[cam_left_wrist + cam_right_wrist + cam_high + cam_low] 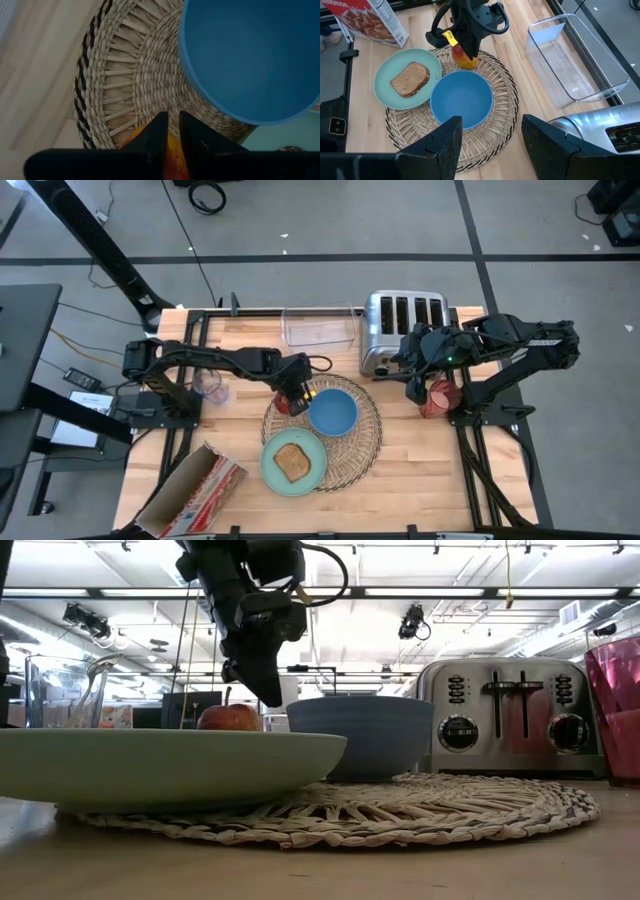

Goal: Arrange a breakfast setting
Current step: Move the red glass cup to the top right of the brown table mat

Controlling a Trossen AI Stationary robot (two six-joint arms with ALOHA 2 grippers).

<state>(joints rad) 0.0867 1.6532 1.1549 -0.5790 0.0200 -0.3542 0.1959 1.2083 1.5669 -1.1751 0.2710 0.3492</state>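
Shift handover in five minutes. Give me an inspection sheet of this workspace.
Surface: wooden table, woven placemat near its middle.
Job's things: blue bowl on the placemat; mint-green plate with toast slice, overlapping the mat's edge; red apple on the mat's rim; pink cup off the mat, by the right arm.
Clutter: chrome toaster, clear bin, cereal box, clear glass.
Grippers: left pincer down at the apple; right pincer open, raised beside the toaster.
Cables: cable looped on the left arm; more on the floor.
Surroundings: ceiling lights; a person's legs and feet partly seen by the table.
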